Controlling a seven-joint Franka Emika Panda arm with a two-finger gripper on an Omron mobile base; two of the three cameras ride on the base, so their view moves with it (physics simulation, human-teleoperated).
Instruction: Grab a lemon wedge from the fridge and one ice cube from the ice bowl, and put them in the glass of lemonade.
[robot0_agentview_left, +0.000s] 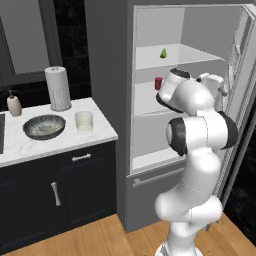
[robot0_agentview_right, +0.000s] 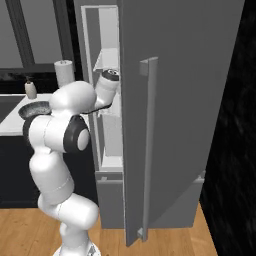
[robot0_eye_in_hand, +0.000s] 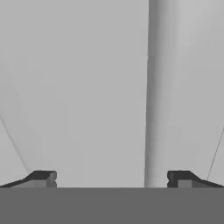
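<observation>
Item: tiny yellow-green wedge-shaped lemon piece (robot0_agentview_left: 163, 53), lying alone on the upper pale grey-white shelf of the tall grey fridge (robot0_agentview_left: 107, 60), whose door stands partly open with its long vertical grey bar handle (robot0_agentview_right: 146, 150) facing out. Handling, as I judge it: very light, soft-fleshed with a firmer rind, probably slick; best pinched across its two flat cut faces, low and near the middle, with gentle pressure so it neither squirts out nor crushes. Neighbour: a small red object (robot0_agentview_left: 158, 83) one shelf lower, close beside my arm, not to be confused with the wedge. My own gripper (robot0_eye_in_hand: 112, 179): fingers spread wide apart, nothing between them, facing a plain pale grey fridge surface crossed by one darker vertical band; the wedge sits above where my hand reaches in. Outward, on the white marble counter (robot0_agentview_left: 55, 145) to the fridge's left: short clear tumbler of pale lemonade (robot0_agentview_left: 84, 121); just beside it the wide shallow speckled blue-grey ice bowl (robot0_agentview_left: 44, 126); behind them a white paper-towel roll (robot0_agentview_left: 58, 88) and beige soap bottle (robot0_agentview_left: 14, 104).
</observation>
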